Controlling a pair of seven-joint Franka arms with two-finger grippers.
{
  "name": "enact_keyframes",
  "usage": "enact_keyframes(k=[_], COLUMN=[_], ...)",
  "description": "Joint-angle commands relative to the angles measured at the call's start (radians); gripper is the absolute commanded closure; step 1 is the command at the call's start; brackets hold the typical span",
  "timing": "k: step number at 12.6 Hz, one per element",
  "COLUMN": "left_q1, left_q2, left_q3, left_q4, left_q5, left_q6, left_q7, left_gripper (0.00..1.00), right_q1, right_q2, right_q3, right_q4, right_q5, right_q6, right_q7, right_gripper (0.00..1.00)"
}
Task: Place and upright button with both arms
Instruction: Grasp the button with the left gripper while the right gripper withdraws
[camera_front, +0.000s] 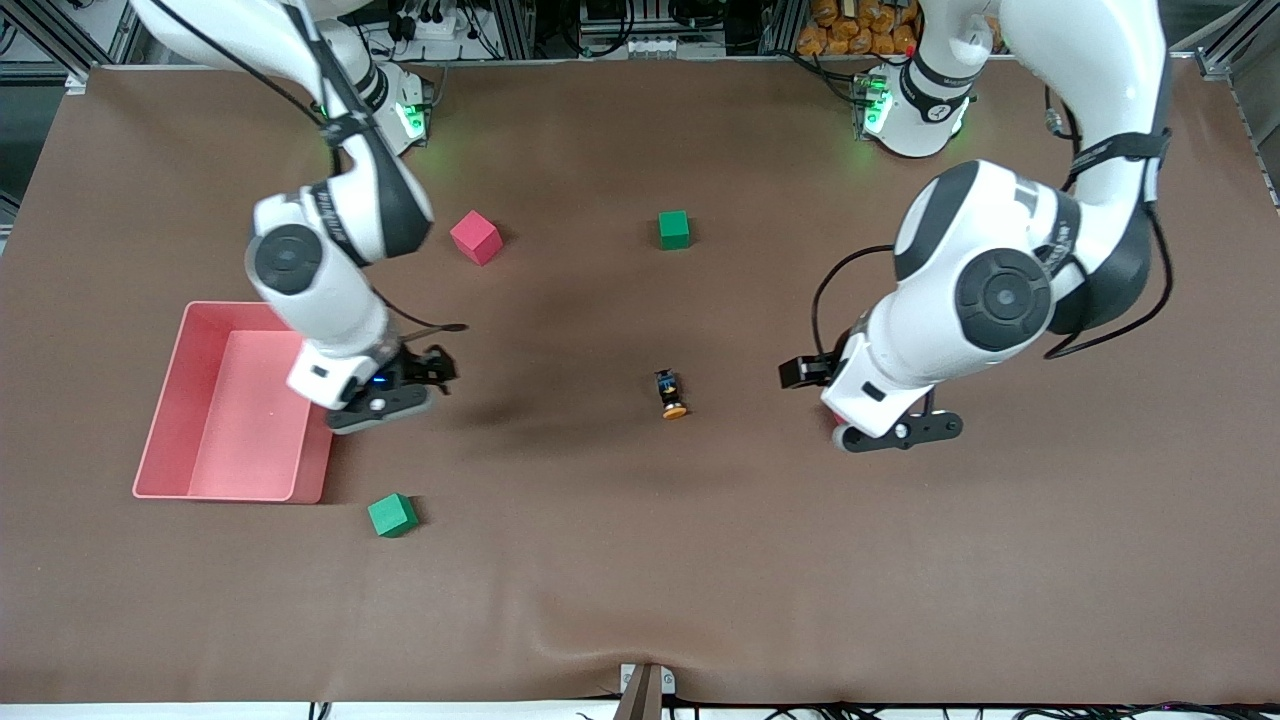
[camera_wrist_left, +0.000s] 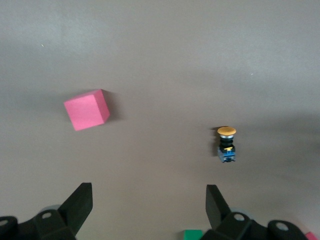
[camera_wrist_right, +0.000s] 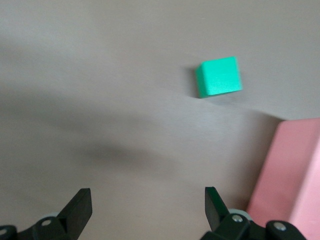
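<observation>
A green cube (camera_front: 392, 515) sits nearest, at twelve o'clock from the button (camera_front: 670, 394), which lies tipped on the bench (camera_front: 640, 590). Both the left gripper (camera_wrist_left: 149, 210) and right gripper (camera_wrist_right: 148, 210) hover with fingers spread; a clumsy pinch could roll it away.

bin (camera_wrist_right: 295, 175) running off right wrist view's edge | green cube (camera_wrist_left: 192, 234) showing only a sliver at left wrist view's edge | arms' upper links leaving front view

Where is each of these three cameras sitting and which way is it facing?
Front view: high across the table, facing both arms, the button lying between them.
Left wrist view: on the left arm, looking down past its open claw at the button and red cube; both appear in the front view.
Right wrist view: above its open claw, green cube, pink bin.
</observation>
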Motion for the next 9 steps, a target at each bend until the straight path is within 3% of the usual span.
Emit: enact_keyframes(k=[1, 3, 9], left_q1=[-0.066, -0.072, -0.216], left_q2=[0.047, 0.093, 0.243], left_q3=[0.013, 0.0, 0.021], left_q4=[0.036, 0.034, 0.026], left_q5=[0.019, 0.015, 0.034], left_q6=[0.061, 0.128, 0.339], left_q7=[-0.1, -0.114, -0.249], left_gripper=[0.0, 0.0, 0.0], right_q1=[-0.056, -0.095, -0.168], right_q2=[-0.11, -0.118, -0.201], right_q3=[0.019, 0.02, 0.02], right_q4=[-0.105, -0.11, -0.077], right_q5=[-0.02, -0.015, -0.012], right_q6=[0.013, 0.013, -0.042], right_q7=[-0.075, -0.074, -0.076], right_gripper=[0.0, 0.0, 0.0])
